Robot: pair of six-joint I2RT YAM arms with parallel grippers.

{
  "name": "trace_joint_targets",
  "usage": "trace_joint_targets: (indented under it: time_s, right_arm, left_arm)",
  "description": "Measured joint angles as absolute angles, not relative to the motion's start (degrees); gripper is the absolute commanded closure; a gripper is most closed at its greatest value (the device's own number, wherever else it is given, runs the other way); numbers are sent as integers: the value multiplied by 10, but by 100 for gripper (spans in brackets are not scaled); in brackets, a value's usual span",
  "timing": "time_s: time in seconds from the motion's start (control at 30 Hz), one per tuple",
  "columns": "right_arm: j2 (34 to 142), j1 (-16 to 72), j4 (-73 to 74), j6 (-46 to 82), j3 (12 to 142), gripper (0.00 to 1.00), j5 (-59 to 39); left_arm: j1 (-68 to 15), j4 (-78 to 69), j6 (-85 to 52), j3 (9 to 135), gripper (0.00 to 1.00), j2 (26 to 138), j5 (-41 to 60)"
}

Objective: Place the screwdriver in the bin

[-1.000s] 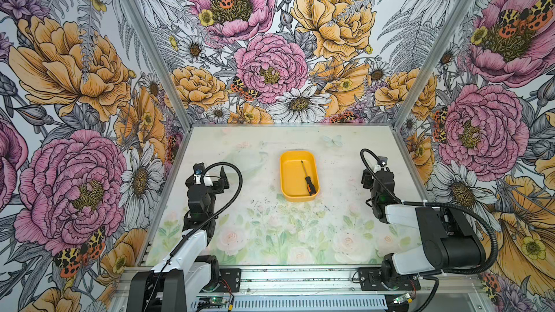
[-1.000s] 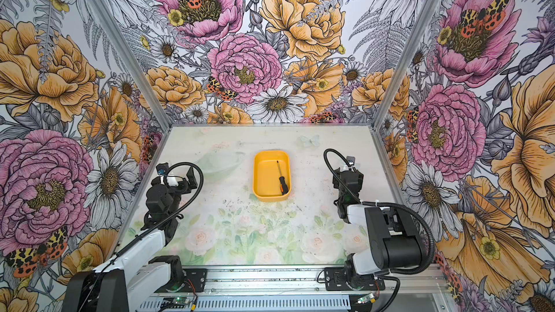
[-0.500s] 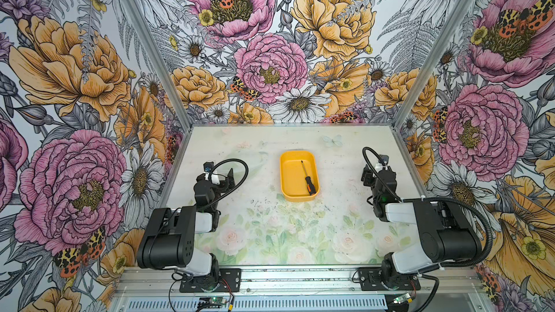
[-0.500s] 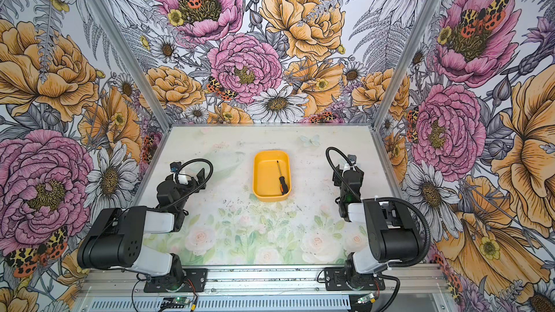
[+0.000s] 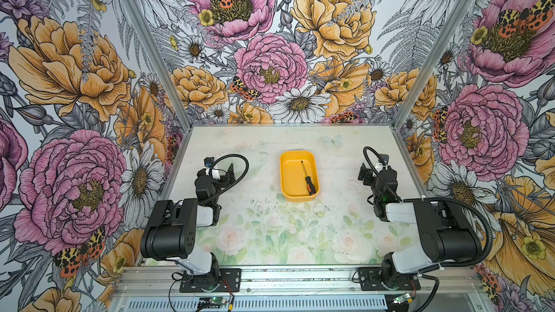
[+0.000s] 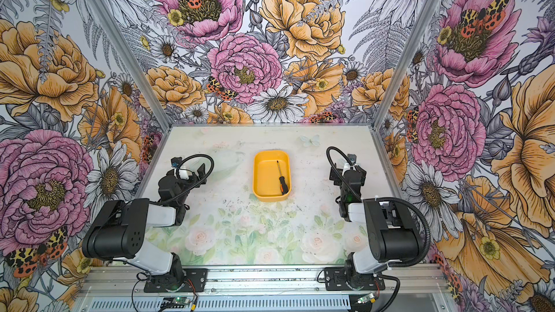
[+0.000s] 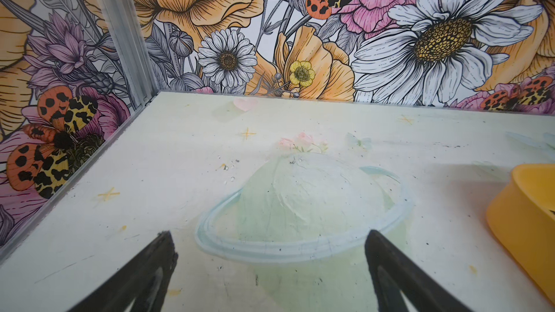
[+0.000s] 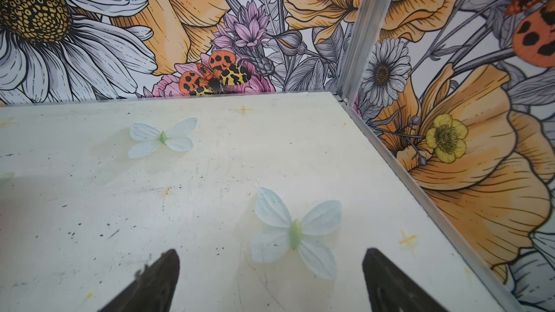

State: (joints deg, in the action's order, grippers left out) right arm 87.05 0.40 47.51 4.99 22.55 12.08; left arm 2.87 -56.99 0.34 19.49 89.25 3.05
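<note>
The screwdriver [image 5: 307, 178] [image 6: 282, 179], thin dark shaft and black handle with an orange end, lies inside the yellow-orange bin [image 5: 284, 175] [image 6: 259, 175] at the middle of the table. Both top views show it along the bin's right side. My left gripper [image 5: 220, 169] [image 7: 268, 243] rests low at the left, open and empty, apart from the bin. The bin's wall [image 7: 522, 220] shows at the edge of the left wrist view. My right gripper [image 5: 372, 169] [image 8: 270, 261] sits at the right, open, with nothing between its fingers.
Flowered walls with metal frame posts [image 5: 411, 97] close in the table on three sides. Printed pale butterflies [image 8: 295, 232] and a ringed planet [image 7: 303, 214] mark the table surface. The arm bases [image 5: 210, 280] stand on a rail at the front edge.
The left arm has folded back and down, its gripper ending farther right near the table. The right gripper's jaws have opened wider. Screwdriver and bin have not moved.
</note>
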Motion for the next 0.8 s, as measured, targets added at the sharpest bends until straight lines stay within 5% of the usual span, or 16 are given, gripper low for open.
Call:
trace_joint_targets:
  time_s: [0.8]
  right_arm:
    - [871,4,483,50,225,1,121]
  left_arm:
    - [29,-568,-1,195,1,893,30]
